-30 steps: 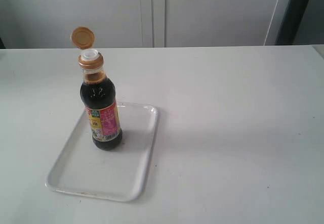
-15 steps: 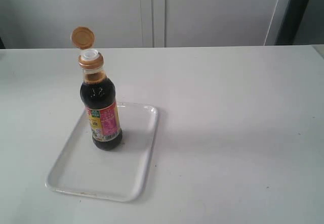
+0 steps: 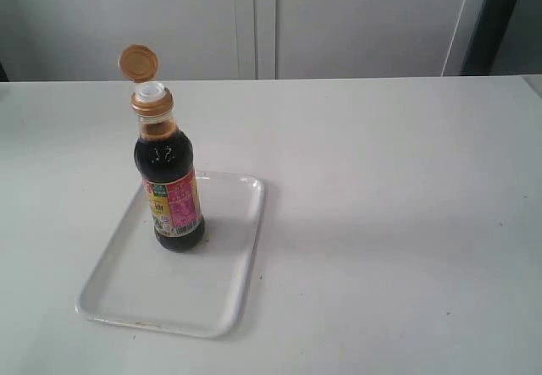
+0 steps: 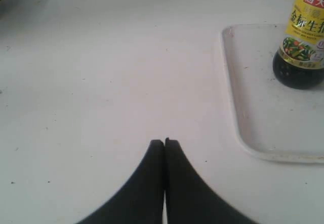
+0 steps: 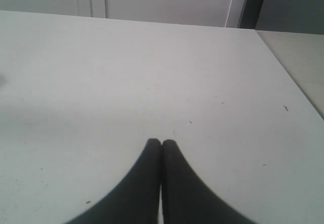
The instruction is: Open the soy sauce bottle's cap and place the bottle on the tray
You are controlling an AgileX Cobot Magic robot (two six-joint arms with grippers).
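Note:
The soy sauce bottle (image 3: 172,189) stands upright on the white tray (image 3: 212,290), in the tray's far half. Its orange-brown cap (image 3: 138,62) is flipped back on its hinge, and the white spout (image 3: 152,92) shows. In the left wrist view the bottle's lower body (image 4: 301,47) stands on the tray (image 4: 253,128), off to one side of my left gripper (image 4: 164,142), which is shut on nothing above bare table. My right gripper (image 5: 161,143) is shut too, empty, over bare table. Neither gripper appears in the exterior view.
The white table (image 3: 389,206) stretches to the right of the tray. Pale cabinet doors (image 3: 254,19) stand behind it. In the right wrist view the table's edge (image 5: 291,82) runs along one side, with a second surface beyond.

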